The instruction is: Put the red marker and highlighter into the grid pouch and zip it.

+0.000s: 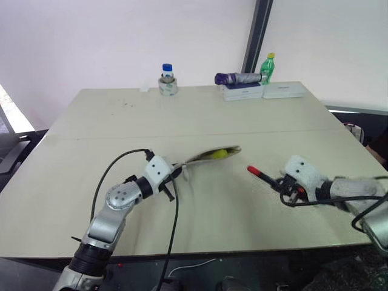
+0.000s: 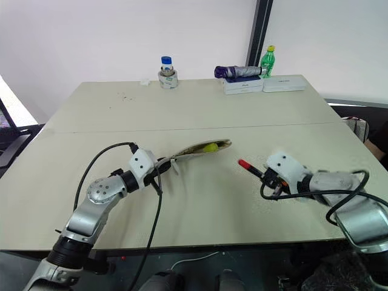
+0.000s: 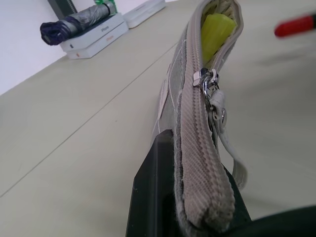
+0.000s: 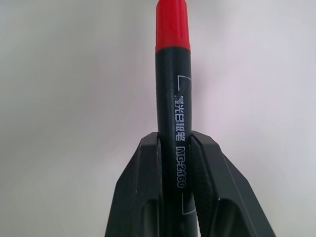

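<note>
My left gripper is shut on one end of the grid pouch, holding it off the table with its zip edge upward and open. The yellow highlighter sits inside the pouch's open mouth, its end poking out; the left wrist view shows the highlighter past the zip pull. To the right, my right gripper is shut on the red marker, whose red cap points toward the pouch. In the right wrist view the marker stands clamped between the two black fingers.
Along the table's far edge stand a small bottle with a blue cap on a tape roll, a folded purple umbrella on white boxes, and a green bottle. A black cable hangs from the left arm.
</note>
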`<state>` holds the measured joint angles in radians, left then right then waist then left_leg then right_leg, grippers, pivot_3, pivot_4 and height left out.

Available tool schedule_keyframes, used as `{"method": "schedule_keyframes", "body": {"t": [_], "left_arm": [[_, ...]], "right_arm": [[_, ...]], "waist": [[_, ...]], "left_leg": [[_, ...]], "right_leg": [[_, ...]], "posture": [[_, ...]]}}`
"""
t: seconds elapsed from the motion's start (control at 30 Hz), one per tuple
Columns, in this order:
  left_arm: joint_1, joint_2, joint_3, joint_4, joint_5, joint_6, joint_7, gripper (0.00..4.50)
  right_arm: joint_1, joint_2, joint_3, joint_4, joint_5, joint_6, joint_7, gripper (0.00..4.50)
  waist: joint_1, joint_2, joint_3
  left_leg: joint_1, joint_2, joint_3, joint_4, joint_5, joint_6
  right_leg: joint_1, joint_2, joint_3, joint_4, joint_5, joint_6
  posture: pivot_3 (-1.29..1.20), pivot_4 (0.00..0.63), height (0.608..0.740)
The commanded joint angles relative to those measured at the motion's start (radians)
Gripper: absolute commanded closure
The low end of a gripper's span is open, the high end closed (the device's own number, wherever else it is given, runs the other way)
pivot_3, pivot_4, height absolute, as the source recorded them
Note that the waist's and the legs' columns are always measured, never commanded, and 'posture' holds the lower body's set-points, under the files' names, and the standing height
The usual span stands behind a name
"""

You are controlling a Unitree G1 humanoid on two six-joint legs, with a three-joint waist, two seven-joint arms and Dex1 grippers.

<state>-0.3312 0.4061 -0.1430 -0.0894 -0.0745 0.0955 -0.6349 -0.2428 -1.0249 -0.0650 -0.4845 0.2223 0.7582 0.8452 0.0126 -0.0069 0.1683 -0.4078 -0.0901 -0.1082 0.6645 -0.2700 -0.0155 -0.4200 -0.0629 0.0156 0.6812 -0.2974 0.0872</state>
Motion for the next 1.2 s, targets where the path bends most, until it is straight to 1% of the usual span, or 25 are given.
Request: {"method": "schedule_keyframes", "body": {"t": [0.03, 0.17, 0.3, 0.6, 0.77, 0.87, 0.9, 1.03, 1.2], "left_arm": [[-0.025, 0.014, 0.005, -0.008, 0.012, -0.039, -0.008, 4.5], [-0.02, 0.02, -0.007, -0.011, 0.029, -0.061, -0.019, 4.5], [-0.02, 0.017, -0.013, -0.01, 0.04, -0.07, -0.018, 4.5], [-0.022, 0.042, -0.039, -0.015, 0.076, -0.102, -0.032, 4.5], [-0.032, 0.046, -0.051, -0.021, 0.092, -0.102, -0.045, 4.5], [-0.044, 0.055, -0.069, -0.022, 0.103, -0.101, -0.068, 4.5], [-0.046, 0.056, -0.072, -0.023, 0.104, -0.1, -0.071, 4.5], [-0.053, 0.053, -0.078, -0.026, 0.099, -0.09, -0.083, 4.5], [-0.05, 0.044, -0.085, -0.046, 0.091, -0.068, -0.101, 4.5]], "right_arm": [[-0.108, -0.035, 0.038, -0.059, 0.005, -0.097, 0.074, 4.23], [-0.23, -0.048, 0.176, 0.001, -0.12, -0.183, 0.09, 4.23], [-0.306, -0.016, 0.251, 0.053, -0.179, -0.217, 0.094, 4.23], [-0.395, 0.033, 0.352, 0.137, -0.306, -0.286, 0.114, 4.23], [-0.437, 0.05, 0.414, 0.167, -0.402, -0.366, 0.141, 4.23], [-0.473, 0.091, 0.448, 0.177, -0.447, -0.399, 0.151, 4.23], [-0.48, 0.102, 0.453, 0.177, -0.456, -0.403, 0.155, 4.23], [-0.505, 0.135, 0.472, 0.178, -0.497, -0.432, 0.176, 4.23], [-0.554, 0.207, 0.495, 0.195, -0.53, -0.449, 0.194, 4.23]], "waist": [[0.0, 0.0, 0.0], [0.001, 0.0, 0.0], [0.002, 0.0, 0.0], [0.0, 0.0, 0.0], [0.001, 0.0, 0.0], [-0.001, 0.0, 0.0], [-0.001, 0.0, 0.0], [0.0, 0.0, 0.0], [-0.002, 0.0, 0.0]], "left_leg": [[0.0, 0.0, 0.0, 0.0, 0.0, 0.0], [0.0, 0.0, 0.0, 0.001, 0.0, 0.0], [0.0, 0.0, 0.0, 0.0, 0.0, 0.0], [-0.001, 0.0, 0.0, 0.0, 0.0, -0.001], [-0.001, 0.0, 0.0, 0.0, 0.0, -0.001], [-0.001, 0.0, 0.0, 0.0, 0.001, -0.002], [-0.001, 0.0, 0.0, 0.0, 0.003, -0.005], [-0.001, 0.0, 0.0, 0.0, 0.003, -0.006], [-0.001, 0.0, 0.0, 0.0, 0.003, -0.006]], "right_leg": [[0.0, 0.0, 0.0, 0.0, 0.0, 0.0], [0.0, 0.0, 0.0, 0.0, 0.0, 0.0], [0.0, -0.001, 0.0, -0.001, 0.0, 0.0], [-0.001, 0.0, 0.0, -0.001, 0.0, 0.0], [-0.001, 0.0, 0.0, -0.001, 0.0, 0.0], [-0.001, 0.0, 0.0, -0.001, 0.0, 0.0], [-0.001, 0.0, 0.0, -0.001, 0.0, 0.0], [-0.001, 0.0, 0.0, -0.001, 0.0, 0.0], [-0.002, 0.0, 0.0, -0.001, 0.0, 0.0]], "posture": [[0.0, 0.15, 0.74], [0.0, 0.15, 0.74], [0.0, 0.15, 0.74], [0.0, 0.15, 0.74], [0.0, 0.15, 0.74], [0.0, 0.15, 0.74], [0.0, 0.15, 0.74], [0.0, 0.15, 0.74], [0.0, 0.15, 0.74]]}}
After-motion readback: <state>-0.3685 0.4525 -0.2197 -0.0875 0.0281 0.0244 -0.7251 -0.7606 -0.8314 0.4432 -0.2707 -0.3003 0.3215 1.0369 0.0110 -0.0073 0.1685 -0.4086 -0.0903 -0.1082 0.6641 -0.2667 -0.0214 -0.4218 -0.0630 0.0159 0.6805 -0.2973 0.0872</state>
